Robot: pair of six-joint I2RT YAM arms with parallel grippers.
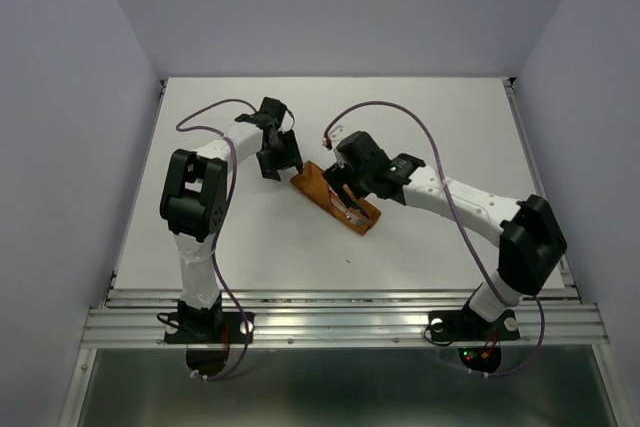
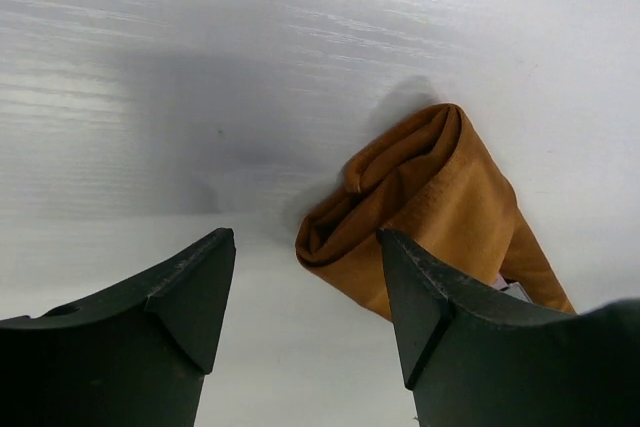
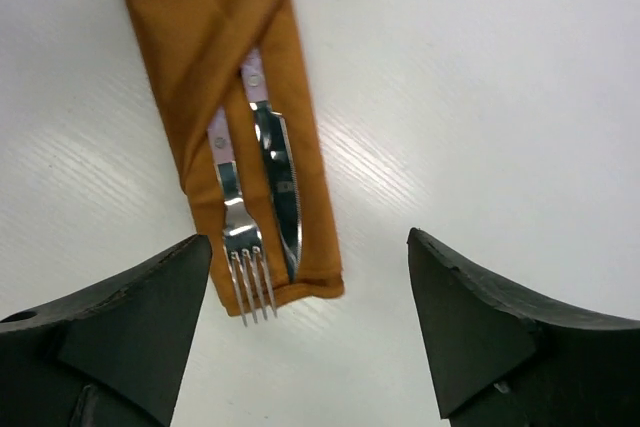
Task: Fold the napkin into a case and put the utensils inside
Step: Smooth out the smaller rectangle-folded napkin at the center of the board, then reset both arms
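Observation:
The rust-orange napkin is folded into a slim case [image 1: 335, 199] lying slantwise mid-table. In the right wrist view the case [image 3: 200, 27] holds a fork [image 3: 240, 247] and a knife [image 3: 280, 187], their handles tucked under the cloth; the fork's tines poke past the case's end. My right gripper [image 3: 310, 277] is open above that end, holding nothing. In the left wrist view the case's rolled far end [image 2: 420, 197] lies just beyond my left gripper [image 2: 305, 277], which is open and empty. The left gripper [image 1: 275, 152] hovers beside the case's upper left end, the right gripper [image 1: 350, 185] over its lower right end.
A white table [image 1: 420, 117] carries everything, enclosed by pale walls on three sides. A metal rail [image 1: 340, 317] runs along the near edge by the arm bases. Purple cables [image 1: 400, 112] loop above both arms.

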